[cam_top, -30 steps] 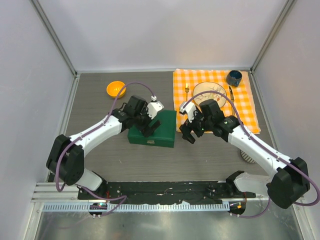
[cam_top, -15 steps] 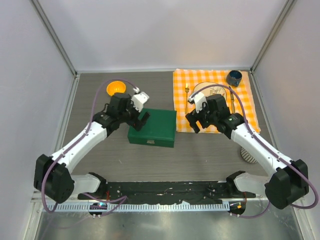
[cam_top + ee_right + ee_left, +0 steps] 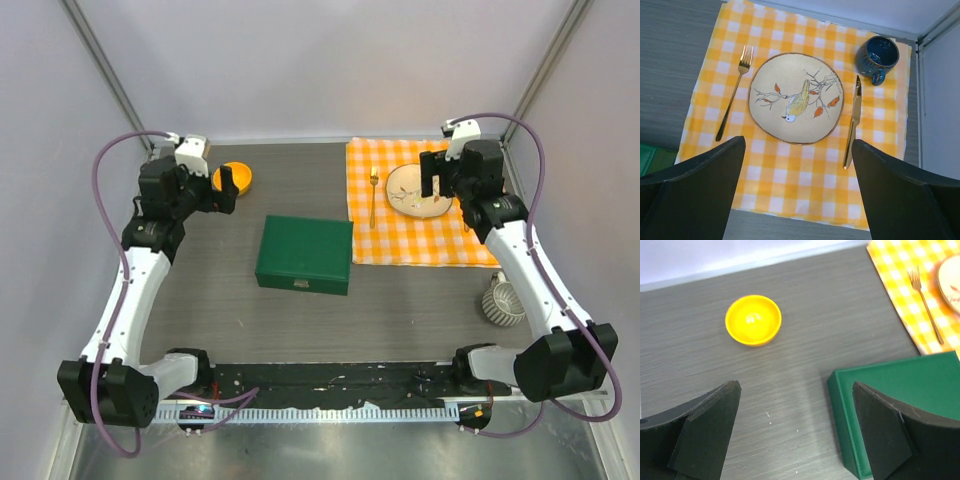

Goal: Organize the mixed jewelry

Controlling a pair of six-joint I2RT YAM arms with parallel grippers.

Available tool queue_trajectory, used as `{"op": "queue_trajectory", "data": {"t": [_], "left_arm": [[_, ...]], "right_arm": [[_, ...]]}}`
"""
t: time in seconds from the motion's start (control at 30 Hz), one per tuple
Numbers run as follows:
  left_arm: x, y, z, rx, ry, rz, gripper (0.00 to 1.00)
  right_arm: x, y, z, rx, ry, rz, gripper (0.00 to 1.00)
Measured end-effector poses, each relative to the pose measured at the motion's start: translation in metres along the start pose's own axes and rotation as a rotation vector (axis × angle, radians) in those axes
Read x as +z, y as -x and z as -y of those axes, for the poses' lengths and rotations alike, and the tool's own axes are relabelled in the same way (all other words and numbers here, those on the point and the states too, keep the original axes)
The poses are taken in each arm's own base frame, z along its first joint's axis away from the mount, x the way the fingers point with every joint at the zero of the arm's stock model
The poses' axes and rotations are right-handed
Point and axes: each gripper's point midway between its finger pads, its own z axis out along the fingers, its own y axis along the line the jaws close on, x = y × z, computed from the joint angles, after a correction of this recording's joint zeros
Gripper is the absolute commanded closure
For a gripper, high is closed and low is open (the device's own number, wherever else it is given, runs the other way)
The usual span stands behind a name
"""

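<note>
Left arm: stretched up the left side, left gripper [image 3: 795, 387] high by the far-left corner, jaws spread wide, nothing between them.
Right arm: reaching far right, right gripper [image 3: 799, 142] hovers over the plate [image 3: 796, 98], jaws apart and empty.
Jewelry: cannot tell where it is; the green case [image 3: 304, 254] lies shut mid-table.
Count: one orange bowl [image 3: 753, 320], one case, one checked cloth [image 3: 790, 185], one plate, one fork [image 3: 734, 100], one knife [image 3: 854, 122], one blue mug [image 3: 877, 55].

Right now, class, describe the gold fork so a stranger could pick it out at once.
Find the orange-and-white checked cloth at the far right of the table. On it sits a round plate painted with a bird; the fork lies just left of it, tines toward the far edge. The knife, the only other cutlery, lies right of the plate.
</note>
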Motion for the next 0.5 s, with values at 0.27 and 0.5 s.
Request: {"op": "queue_trajectory", "data": {"t": [0.27,0.5], "left_arm": [[-0.013,0.045,-0.019,-0.066,0.073,0.107,0.0],[-0.017,0.062,-0.023,-0.088,0.097,0.155,0.0]], "right_arm": [[0.008,0.027,0.017,0.043,-0.098,0.044,0.01],[-0.004,0.069,0.028,0.084,-0.135,0.151,0.0]]}}
